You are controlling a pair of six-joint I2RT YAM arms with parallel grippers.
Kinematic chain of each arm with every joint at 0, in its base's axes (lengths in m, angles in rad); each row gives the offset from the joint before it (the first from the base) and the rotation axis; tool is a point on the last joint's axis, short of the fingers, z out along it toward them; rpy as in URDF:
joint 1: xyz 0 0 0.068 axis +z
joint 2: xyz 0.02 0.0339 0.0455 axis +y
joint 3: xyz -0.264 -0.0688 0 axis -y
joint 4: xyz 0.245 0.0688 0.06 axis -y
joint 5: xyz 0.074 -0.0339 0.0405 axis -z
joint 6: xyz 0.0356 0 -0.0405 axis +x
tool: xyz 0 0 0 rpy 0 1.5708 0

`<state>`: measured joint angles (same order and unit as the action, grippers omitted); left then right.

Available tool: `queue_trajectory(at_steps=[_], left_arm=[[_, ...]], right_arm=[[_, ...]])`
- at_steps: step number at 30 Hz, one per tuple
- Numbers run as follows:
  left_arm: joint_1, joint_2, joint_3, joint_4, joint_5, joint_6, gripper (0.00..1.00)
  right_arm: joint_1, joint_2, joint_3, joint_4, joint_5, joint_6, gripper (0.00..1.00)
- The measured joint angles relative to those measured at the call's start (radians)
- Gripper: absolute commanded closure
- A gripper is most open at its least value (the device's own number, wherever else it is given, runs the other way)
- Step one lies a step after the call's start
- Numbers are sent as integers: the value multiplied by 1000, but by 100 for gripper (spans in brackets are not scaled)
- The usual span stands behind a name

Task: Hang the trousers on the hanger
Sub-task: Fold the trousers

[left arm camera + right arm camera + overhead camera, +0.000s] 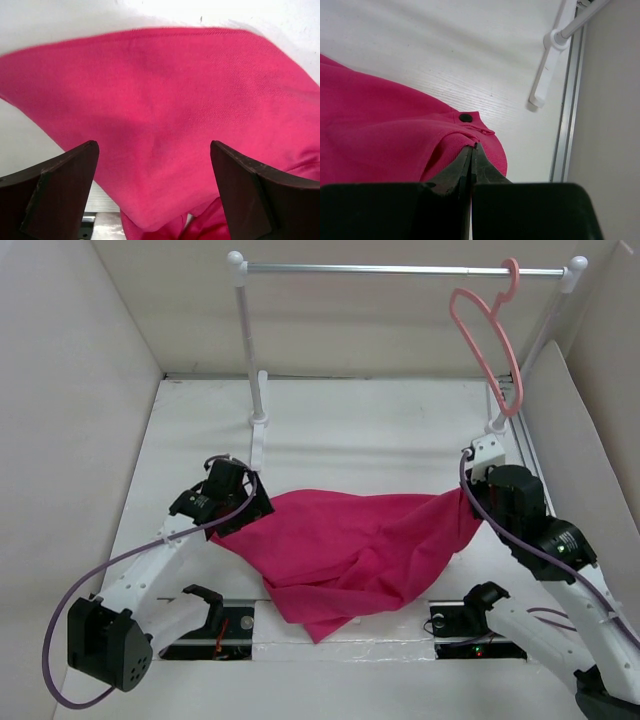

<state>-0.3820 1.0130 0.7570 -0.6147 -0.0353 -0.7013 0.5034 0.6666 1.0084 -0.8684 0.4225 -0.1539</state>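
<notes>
The magenta trousers (350,550) lie crumpled across the middle of the table, with a fold reaching the near edge. My left gripper (243,508) is open at their left end. In the left wrist view the cloth (165,100) fills the space beyond and between the wide-apart fingers (65,180), and nothing is gripped. My right gripper (468,492) is shut on the waistband at the right end. The right wrist view shows the tips (474,147) pinching the cloth (380,135) just under a dark button (465,118). The pale-pink hanger (490,340) hangs by its hook at the right end of the rail.
The white-and-silver garment rail (400,270) spans the back, with posts at left (250,350) and right (520,370); its right foot shows in the right wrist view (545,80). Cardboard walls close in both sides. Metal mounting plates (455,625) sit at the near edge.
</notes>
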Motion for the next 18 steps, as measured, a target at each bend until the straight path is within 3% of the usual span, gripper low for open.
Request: queue_trajectory(at_steps=[5,8,14,17,18], left_arm=[[-16,-74,-121,18,7,-156,14],[-16,-145,-216,16,-13,-263,31],[-16,-156,-283,25,-47,-401,37],[-16,-142,-307,64,-51,-433,59],[-15,-134,-320,84,-51,-440,82]], right_arm=[[-7,53,1,57,-29,-37,100],[-8,93,32,75,-53,-57,100],[-16,142,64,112,-103,-90,100],[-19,145,64,116,-120,-98,100],[-21,145,64,116,-125,-102,100]])
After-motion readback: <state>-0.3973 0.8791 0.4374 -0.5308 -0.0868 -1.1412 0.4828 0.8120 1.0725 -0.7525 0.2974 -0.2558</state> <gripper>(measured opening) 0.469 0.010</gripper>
